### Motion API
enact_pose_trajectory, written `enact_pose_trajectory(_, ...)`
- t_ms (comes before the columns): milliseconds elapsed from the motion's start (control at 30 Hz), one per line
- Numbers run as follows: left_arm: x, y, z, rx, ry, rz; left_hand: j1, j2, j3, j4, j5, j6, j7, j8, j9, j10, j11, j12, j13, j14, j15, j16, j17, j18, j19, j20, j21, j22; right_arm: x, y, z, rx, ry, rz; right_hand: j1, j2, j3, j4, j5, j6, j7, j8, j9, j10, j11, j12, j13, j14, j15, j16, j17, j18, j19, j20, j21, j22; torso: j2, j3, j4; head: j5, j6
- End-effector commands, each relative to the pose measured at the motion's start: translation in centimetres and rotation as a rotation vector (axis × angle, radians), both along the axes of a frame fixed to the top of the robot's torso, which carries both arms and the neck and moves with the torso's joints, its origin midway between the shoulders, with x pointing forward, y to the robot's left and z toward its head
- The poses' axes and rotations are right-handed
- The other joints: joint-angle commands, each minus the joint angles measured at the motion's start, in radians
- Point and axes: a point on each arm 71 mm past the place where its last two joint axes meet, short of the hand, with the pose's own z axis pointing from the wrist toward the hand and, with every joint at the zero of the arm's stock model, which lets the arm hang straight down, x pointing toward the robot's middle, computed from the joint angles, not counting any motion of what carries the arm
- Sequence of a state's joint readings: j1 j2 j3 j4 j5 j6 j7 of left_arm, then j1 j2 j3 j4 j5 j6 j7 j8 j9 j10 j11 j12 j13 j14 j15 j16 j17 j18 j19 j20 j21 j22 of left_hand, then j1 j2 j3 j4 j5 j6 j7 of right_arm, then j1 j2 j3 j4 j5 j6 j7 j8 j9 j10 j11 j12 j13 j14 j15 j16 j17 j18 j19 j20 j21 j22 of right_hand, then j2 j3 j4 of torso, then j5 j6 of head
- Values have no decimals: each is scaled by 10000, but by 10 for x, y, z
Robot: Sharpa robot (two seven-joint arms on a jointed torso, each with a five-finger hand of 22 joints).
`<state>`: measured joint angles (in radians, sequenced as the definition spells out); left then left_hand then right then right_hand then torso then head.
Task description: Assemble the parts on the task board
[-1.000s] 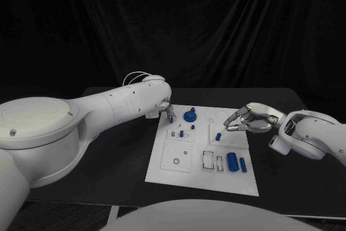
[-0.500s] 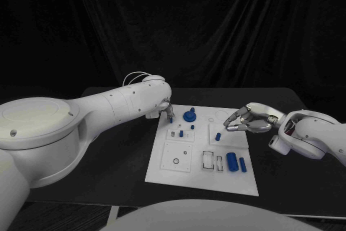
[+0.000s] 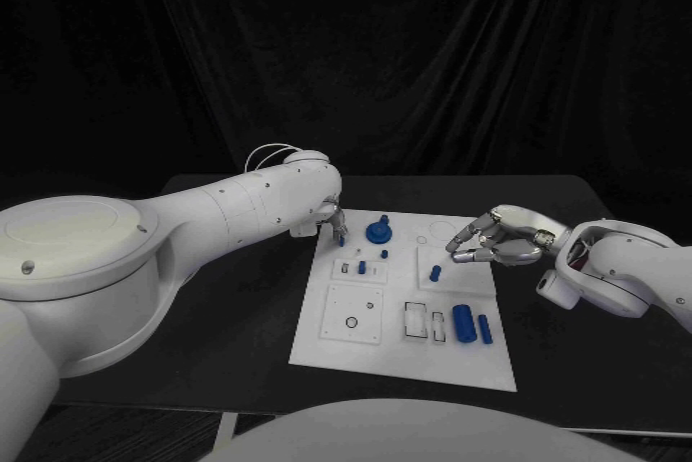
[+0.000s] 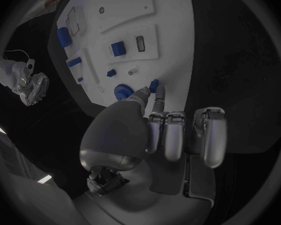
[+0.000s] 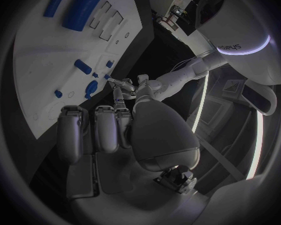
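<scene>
partly done, by the look: on the task board, small blue parts already seated, larger blue parts lying loose near rectangular slots. left hand pinching a small blue piece at the board's far edge; right hand curled, apparently empty.

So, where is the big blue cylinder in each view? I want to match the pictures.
Head view: the cylinder lies on the board, near right part.
Left wrist view: the cylinder is at the board's end far from that hand.
Right wrist view: the cylinder is at the board's far end, beside a slim rod.
Shared landmark: the rectangular slots next to it.
</scene>
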<state>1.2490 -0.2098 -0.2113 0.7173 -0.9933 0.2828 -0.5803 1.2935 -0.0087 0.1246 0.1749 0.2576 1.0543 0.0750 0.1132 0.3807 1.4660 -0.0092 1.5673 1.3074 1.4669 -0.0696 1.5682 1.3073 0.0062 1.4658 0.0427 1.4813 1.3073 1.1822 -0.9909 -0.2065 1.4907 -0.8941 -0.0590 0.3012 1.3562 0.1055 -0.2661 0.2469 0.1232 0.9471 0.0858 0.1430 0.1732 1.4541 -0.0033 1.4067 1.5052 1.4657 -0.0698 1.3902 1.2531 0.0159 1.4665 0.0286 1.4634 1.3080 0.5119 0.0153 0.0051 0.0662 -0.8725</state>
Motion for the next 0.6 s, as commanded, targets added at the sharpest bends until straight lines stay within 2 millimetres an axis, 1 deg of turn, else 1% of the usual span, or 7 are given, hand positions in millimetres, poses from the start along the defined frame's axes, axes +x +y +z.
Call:
enact_pose_trajectory(33,-2,-3,-2,-89,152,-170,126,24,24,-93,23,60,-15,-53,-13,1048,9,35,2634,1039,27,26,2635,152,721,5,-58,2278,-1,0,-1,-17,114,29,192,283,14,-67,51,63,20,-28,-10,455,-55,-39,-1615,480,-49,-62,-10,127,535,70,-32,2247,-1,-1,2,-39,-2)
enact_pose_trajectory(300,-2,-4,-3,-86,172,-173,183,51,69,-155,20,77,-22,-50,-20,1048,5,35,2634,1039,24,26,2635,151,724,2,-52,2281,-1,0,-1,-18,126,37,219,269,7,-94,48,67,20,-28,-11,444,-54,-62,-1647,479,-47,-62,-12,131,529,73,-46,2243,2,2,6,-66,-2)
enact_pose_trajectory(367,-2,-4,-3,-87,171,-173,278,77,137,-257,111,101,-31,-44,-26,1048,-3,35,2634,1039,16,26,2635,152,722,-4,-60,2281,-1,0,-1,-20,128,36,219,269,7,-94,48,67,20,-28,-11,444,-54,-62,-1647,479,-47,-62,-12,131,529,73,-46,2243,5,2,6,-80,-2)
enact_pose_trajectory(467,-2,-4,-3,-95,160,-171,373,85,222,-389,333,111,-33,-46,-40,1048,-9,35,2634,1039,9,26,2635,151,724,-12,-59,2285,-1,0,-1,-24,134,35,219,269,7,-94,48,67,20,-28,-11,444,-54,-62,-1647,479,-47,-62,-12,131,529,73,-46,2243,5,0,7,-91,-2)
enact_pose_trajectory(600,-2,-4,-3,-103,147,-169,407,96,258,-437,391,126,-38,-40,-41,1048,-13,35,2634,1039,7,26,2635,151,725,-14,-60,2286,-1,0,-2,-28,143,35,219,269,7,-94,48,67,20,-28,-11,444,-54,-62,-1647,479,-47,-62,-12,131,529,73,-46,2243,-2,-2,2,-81,-2)
